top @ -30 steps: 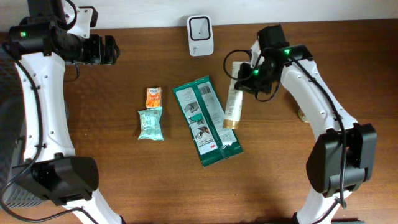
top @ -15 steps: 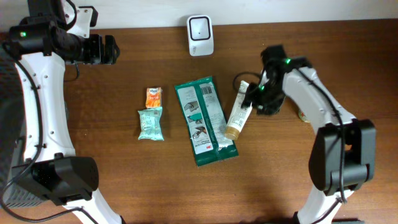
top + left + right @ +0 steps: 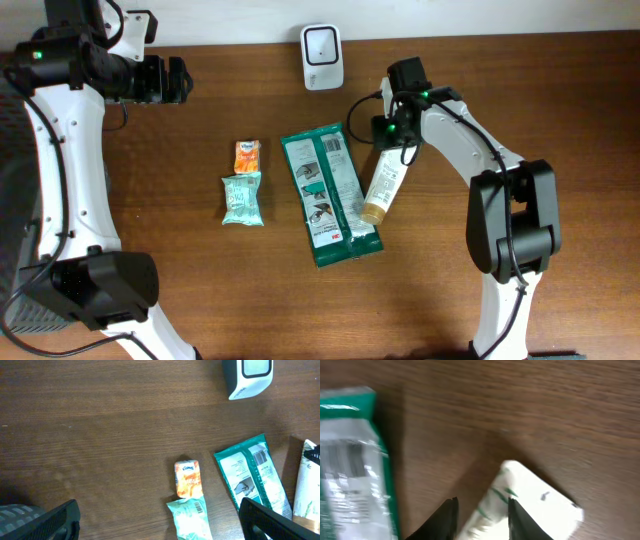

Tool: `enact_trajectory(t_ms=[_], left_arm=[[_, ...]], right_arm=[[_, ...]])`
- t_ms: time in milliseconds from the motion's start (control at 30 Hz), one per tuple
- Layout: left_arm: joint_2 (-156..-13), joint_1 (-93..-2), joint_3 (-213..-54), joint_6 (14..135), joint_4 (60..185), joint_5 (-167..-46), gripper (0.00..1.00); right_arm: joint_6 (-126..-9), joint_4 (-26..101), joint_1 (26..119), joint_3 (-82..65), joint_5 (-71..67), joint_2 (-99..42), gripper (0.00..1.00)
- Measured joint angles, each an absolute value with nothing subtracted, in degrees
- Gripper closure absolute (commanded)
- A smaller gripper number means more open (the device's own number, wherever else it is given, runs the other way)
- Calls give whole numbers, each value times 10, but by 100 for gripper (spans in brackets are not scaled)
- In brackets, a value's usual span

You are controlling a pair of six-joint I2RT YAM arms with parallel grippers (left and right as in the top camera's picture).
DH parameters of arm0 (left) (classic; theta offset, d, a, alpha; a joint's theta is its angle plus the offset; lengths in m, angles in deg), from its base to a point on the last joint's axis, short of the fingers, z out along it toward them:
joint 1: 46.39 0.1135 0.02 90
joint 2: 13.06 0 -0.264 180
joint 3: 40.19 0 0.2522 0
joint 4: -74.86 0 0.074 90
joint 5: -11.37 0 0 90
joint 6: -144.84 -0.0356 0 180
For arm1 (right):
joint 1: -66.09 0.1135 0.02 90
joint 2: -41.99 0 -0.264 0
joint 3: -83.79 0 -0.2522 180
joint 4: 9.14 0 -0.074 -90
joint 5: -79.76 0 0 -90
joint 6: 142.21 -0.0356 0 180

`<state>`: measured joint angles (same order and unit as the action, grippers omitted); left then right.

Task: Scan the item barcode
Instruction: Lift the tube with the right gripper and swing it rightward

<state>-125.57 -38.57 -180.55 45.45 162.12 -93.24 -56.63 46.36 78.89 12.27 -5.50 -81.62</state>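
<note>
A white tube lies flat on the table, its capped lower end resting on a green wipes pack. My right gripper hovers at the tube's upper, crimped end. In the right wrist view its jaws stand a little apart: one finger is over bare wood, the other over the tube, which is not gripped. The white scanner stands at the back edge. My left gripper is far off at the back left, open wide and empty.
A small orange packet and a teal packet lie left of the wipes pack. The left wrist view shows the same packets, the wipes pack and the scanner. A wall runs behind the table.
The right gripper let go of the tube, swung right, then came back to the tube's upper end. The tube now lies tilted with its cap on the wipes pack. The left arm stayed still.
</note>
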Motion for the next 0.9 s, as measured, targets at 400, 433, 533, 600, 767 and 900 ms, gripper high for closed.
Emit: enact_trajectory(t_ms=[400,433,533,600,767,900], left_arm=[[-1256,-386,-1806,455,1621,-932,1],[-1256,-386,-1806,455,1621,-932,1],[-1256,-386,-1806,455,1621,-932,1],[-1256,-386,-1806,455,1621,-932,1],[-1256,-386,-1806,455,1621,-932,1],[-1256,-386,-1806,455,1621,-932,1]], right_arm=[[-590,766,741,126,-114,-817,64],[-595,795,741,126,-104,-817,61],[-545,851,741,126,-32,-817,50],[-487,849,741,127,-3,-817,43],[-284,843,741,165,21,-819,26],[-157,828,741,130,30,-820,33]])
